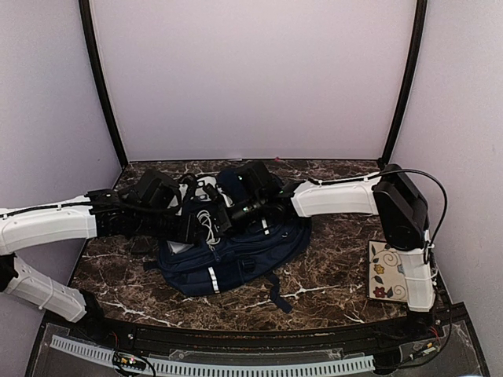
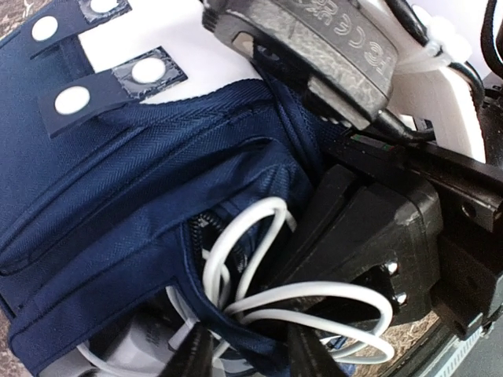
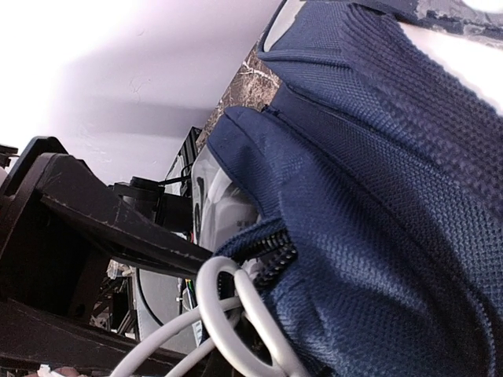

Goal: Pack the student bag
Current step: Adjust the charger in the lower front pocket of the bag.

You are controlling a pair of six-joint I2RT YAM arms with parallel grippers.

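Left tool [image 2: 245, 357] narrowly apart, straddling white cable [image 2: 259, 204] at student bag [image 2: 118, 196] pocket. Right tool [image 1: 228, 210]: cannot tell.

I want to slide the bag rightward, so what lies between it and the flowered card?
Only bare marble table, as the top external view shows, between the student bag and the flowered card.

My bag [image 1: 236, 263]: navy woven cloth, matt, coarse ribbed weave up close. Its strap tabs [image 2: 118, 82]: shiny dark patches w/ smooth white snaps. The cable [image 2: 314, 302]: white, smooth, slight sheen, looks plastic. The table [image 1: 330, 271]: glossy brown marble-look top. My arm shells [image 1: 338, 198]: smooth white plastic; wrist parts black, matt.
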